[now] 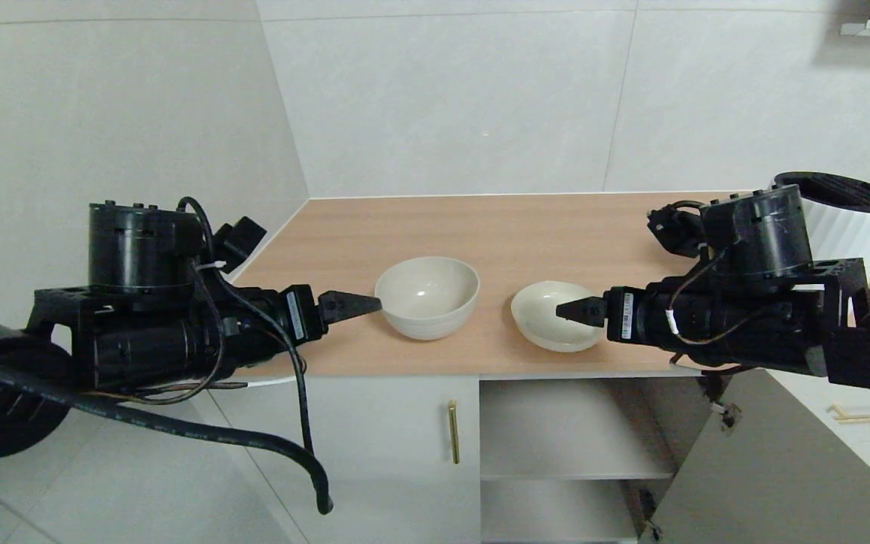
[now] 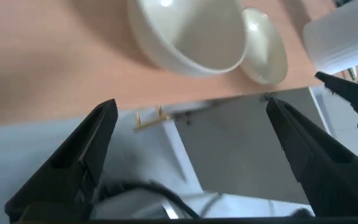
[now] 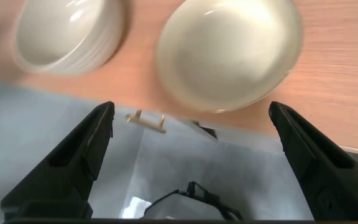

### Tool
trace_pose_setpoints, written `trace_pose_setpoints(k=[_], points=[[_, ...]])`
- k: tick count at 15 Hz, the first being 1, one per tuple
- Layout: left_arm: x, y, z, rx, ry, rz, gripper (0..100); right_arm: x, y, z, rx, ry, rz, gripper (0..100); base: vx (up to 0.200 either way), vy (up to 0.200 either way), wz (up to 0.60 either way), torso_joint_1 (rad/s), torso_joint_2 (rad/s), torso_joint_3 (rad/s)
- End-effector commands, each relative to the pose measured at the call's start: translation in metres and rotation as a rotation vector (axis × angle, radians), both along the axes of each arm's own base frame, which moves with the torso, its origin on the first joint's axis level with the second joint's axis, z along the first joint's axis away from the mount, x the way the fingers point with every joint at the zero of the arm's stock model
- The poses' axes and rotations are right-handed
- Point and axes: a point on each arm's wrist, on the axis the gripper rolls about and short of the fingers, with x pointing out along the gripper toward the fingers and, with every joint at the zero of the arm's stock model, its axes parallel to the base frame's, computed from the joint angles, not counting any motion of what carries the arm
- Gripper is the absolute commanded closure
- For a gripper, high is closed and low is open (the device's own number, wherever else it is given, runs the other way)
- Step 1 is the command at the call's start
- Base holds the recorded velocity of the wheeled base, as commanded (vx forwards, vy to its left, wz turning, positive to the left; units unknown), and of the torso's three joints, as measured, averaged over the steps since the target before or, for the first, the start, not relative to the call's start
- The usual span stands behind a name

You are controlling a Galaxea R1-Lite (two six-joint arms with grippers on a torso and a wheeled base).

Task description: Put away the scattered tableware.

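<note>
The left arm lies level across the foreground. Its left gripper (image 1: 363, 304) points inward with jaws spread wide, the tip just beside the upright left bowl (image 1: 427, 296) on the counter (image 1: 526, 234). The right bowl (image 1: 548, 325) sits at the counter's front edge, above the open cabinet (image 1: 571, 427). The right gripper (image 1: 569, 310), also spread wide, points at it from the level right arm.

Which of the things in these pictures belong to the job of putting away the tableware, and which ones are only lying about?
For the job:
- deep bowl
- shallow bowl
- open cupboard, probably where the bowls go

Just lying about:
- white ribbed container
- gold handle on the closed door
</note>
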Motion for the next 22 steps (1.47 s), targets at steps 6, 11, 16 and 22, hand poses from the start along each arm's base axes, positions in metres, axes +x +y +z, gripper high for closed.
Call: trace_pose_setpoints(k=[6, 11, 16, 22], points=[[0.037, -0.014, -0.013, -0.073, 0.128, 0.14, 0, 0.031, 0.001, -0.003, 0.003, 0.024, -0.179, 0, 0.0, 0.0, 0.0, 0.0, 0.0, 0.0], [0.062, -0.035, -0.023, -0.042, 0.119, 0.275, 0, 0.032, -0.001, -0.003, 0.003, 0.025, -0.188, 0, 0.0, 0.0, 0.0, 0.0, 0.0, 0.0], [0.061, -0.041, -0.022, -0.077, 0.125, 0.273, 0, 0.032, -0.001, -0.003, 0.002, 0.027, -0.188, 0, 0.0, 0.0, 0.0, 0.0, 0.0, 0.0], [0.065, -0.053, -0.04, -0.055, 0.167, 0.255, 0, 0.032, -0.001, -0.004, -0.001, 0.029, -0.187, 0, 0.0, 0.0, 0.0, 0.0, 0.0, 0.0]])
